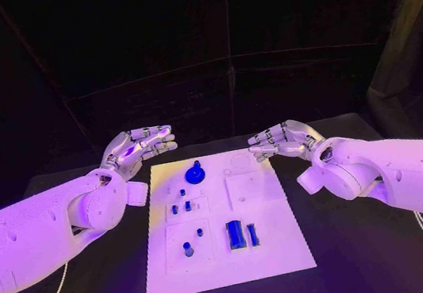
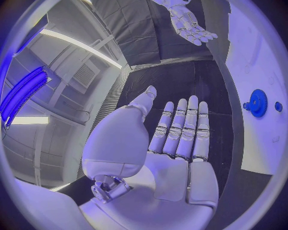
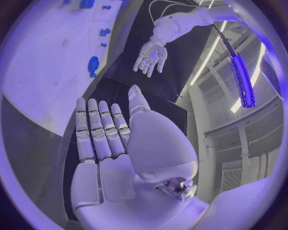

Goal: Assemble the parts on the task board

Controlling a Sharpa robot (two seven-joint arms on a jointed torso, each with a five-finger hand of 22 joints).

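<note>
You are seeing both hands, left hand (image 1: 141, 146) and right hand (image 1: 284, 139), hovering empty with fingers extended beside the task board (image 1: 278, 249); blue parts (image 1: 234, 234) are sitting on it, progress undeterminable.

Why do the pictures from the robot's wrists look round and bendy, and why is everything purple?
Wrist views: a fisheye lens makes a circle, so the white board curves. Head view: purple light tints both arms and the board, with darkness behind. Right wrist view: a ceiling lamp glares brightly.
</note>
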